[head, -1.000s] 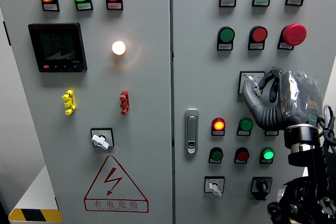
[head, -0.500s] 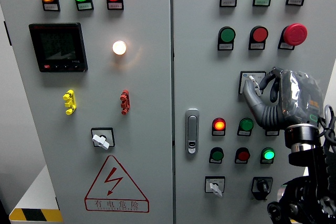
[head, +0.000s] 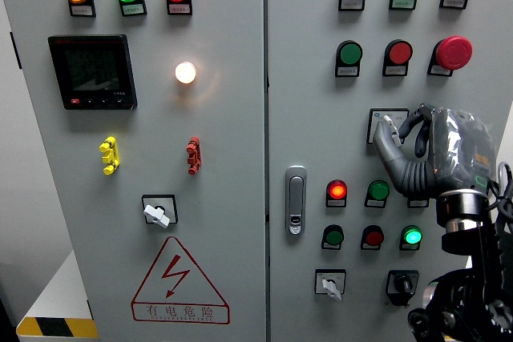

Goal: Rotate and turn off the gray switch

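The gray switch [head: 390, 126] sits on a white square plate [head: 375, 116] in the middle of the right door of the control cabinet. My right hand [head: 396, 129], gray with a clear-covered back, comes up from the lower right. Its thumb and fingers [head: 385, 146] are curled around the switch's knob, hiding most of it. The knob's pointer shows as a small pale sliver between the fingers. My left arm does not show.
Lit red [head: 337, 190] and green [head: 412, 235] lamps lie just under my hand, with a red mushroom button [head: 454, 51] above it. Two more gray selector switches [head: 157, 213] [head: 329, 284], a black one [head: 401, 284] and the door handle [head: 296, 199] are lower down.
The whole view has shifted a few pixels to the right. My right hand stays closed on the switch with no clear turn of the knob.
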Controlling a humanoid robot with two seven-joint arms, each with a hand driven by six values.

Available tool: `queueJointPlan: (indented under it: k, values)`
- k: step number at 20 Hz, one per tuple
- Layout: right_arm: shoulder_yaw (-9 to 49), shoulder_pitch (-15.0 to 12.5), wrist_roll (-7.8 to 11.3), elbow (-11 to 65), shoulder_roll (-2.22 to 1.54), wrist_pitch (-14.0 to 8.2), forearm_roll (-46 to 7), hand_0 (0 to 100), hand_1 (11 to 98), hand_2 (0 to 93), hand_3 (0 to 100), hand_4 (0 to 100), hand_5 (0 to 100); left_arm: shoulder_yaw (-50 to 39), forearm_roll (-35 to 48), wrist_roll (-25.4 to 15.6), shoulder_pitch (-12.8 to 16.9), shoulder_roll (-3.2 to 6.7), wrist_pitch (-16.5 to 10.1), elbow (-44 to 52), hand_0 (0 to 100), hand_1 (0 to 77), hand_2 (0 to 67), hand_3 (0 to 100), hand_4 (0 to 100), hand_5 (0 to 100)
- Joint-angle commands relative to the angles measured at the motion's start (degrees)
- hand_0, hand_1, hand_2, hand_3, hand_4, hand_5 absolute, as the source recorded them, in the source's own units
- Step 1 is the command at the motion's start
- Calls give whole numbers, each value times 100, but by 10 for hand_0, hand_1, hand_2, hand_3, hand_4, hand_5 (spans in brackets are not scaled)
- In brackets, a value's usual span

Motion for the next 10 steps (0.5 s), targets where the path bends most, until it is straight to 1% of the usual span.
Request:
queueJointPlan:
  k: [1, 7, 10]
  values:
    - [-1, 0, -10, 2, 0, -70, 3, 741, 375, 707, 1000, 982, 1000, 0, -4, 0, 2, 0, 0, 0, 0, 0, 104, 212, 130, 129]
    - [-19, -9, -45, 11, 0, -88, 3, 747, 374, 720, 1000, 980, 1000, 0, 4, 0, 2, 0, -9, 0, 0, 0, 104, 212, 130, 129]
    - [-28, -18, -45, 11, 0, -149, 3, 752, 371, 717, 1000, 983, 1000, 0, -4, 0, 2, 0, 0, 0, 0, 0, 104, 213, 130, 129]
